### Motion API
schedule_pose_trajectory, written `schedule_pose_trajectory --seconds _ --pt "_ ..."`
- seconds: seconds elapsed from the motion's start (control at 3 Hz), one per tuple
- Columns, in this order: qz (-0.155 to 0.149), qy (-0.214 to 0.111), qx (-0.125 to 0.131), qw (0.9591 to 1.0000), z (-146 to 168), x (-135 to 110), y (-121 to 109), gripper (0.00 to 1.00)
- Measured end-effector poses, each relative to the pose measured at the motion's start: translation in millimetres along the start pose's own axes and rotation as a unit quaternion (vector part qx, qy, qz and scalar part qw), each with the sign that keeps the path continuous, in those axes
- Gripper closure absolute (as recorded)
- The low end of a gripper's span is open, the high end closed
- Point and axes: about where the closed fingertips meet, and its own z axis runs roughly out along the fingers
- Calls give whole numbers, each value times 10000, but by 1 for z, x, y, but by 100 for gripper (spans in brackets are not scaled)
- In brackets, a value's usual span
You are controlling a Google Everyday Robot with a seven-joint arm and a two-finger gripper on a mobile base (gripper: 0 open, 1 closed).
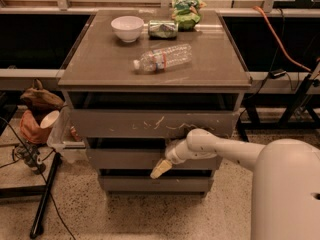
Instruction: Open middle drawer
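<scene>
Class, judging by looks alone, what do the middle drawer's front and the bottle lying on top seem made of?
The middle drawer looks like laminate or painted wood: matte grey-brown, no shine. The bottle looks like clear plastic: see-through, with glints. The gripper is at that drawer's lower edge.

Your middle drawer (pixel 125 159) shows a plain, low grey-brown front, level, spanning left and right behind the gripper (pixel 160 169) at its lower edge.

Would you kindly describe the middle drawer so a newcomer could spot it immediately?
Find the grey-brown cabinet carrying a clear plastic bottle. The middle drawer is its plain, handle-less front below the white-scratched front and above the narrowest front, with the gripper at its lower edge.
</scene>
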Motion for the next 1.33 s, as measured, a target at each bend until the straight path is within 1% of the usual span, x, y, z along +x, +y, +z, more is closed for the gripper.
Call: schedule_pose_trajectory --seconds 0.33,0.67,1.33 --pt "-84 249 -171 9995 2 5 8 0" --pt "-84 249 -171 9995 1 4 8 0" --pt "-77 357 -441 9984 -6 8 28 0"
